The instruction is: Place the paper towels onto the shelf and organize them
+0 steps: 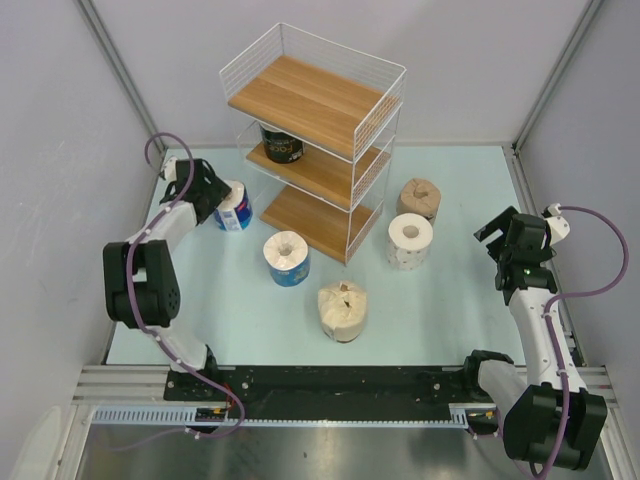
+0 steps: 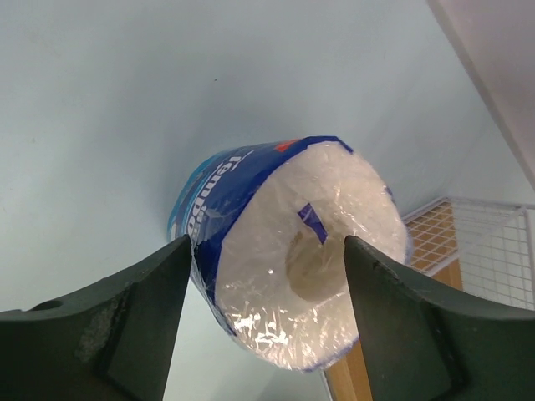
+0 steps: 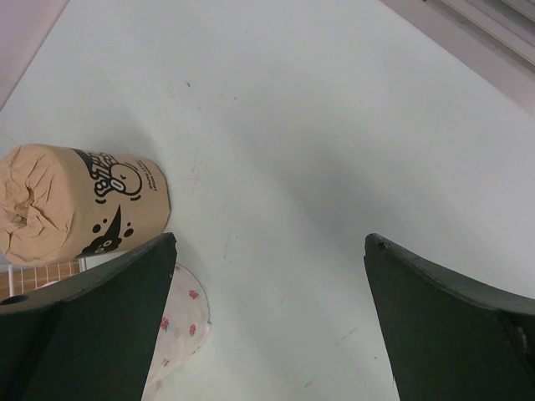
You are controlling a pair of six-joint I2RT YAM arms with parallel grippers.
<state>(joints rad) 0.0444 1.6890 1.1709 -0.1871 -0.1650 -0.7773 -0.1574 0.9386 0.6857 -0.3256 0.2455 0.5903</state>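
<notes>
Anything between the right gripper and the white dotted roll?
Nothing; the top view shows bare table between right gripper and white dotted roll.

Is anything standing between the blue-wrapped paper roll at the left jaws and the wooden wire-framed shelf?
Nothing visible does. The blue-wrapped paper roll stands just left of the wooden wire-framed shelf, with an open gap between them.

Arms [image 1: 165,225]: mine are white links with black joints.
Cables [image 1: 623,248]: purple, one on each.
Fingers [image 2: 92,334]: mine are dark, flat.

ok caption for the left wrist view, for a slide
A blue paper towel roll between the fingers of the left hand, shelf corner at right.
</notes>
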